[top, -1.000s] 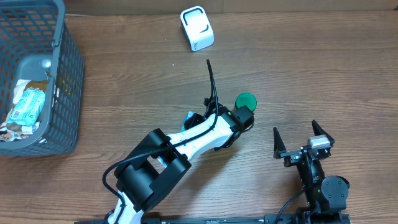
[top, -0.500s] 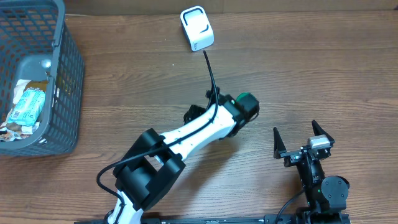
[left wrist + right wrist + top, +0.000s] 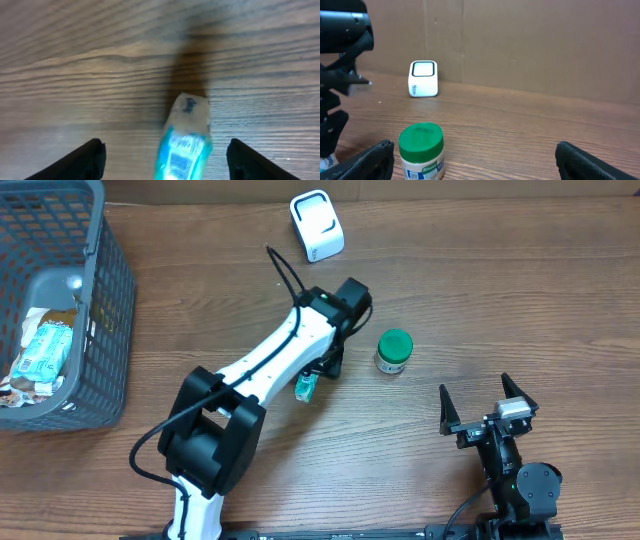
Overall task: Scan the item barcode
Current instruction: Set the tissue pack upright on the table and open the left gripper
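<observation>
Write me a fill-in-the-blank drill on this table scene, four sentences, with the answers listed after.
1. The jar has a ____ lid.
2. Seen from overhead, the grey basket sits at the table's ____ end.
3. In the left wrist view, the teal packet lies on the wood ____ the jaws of the left gripper, touching neither.
4. The right gripper, near the jar but holding nothing, has its jaws ____.

Answers: green; left; between; open

Bare table (image 3: 500,300) lies between the jar (image 3: 394,350) and right claw (image 3: 473,383).
</observation>
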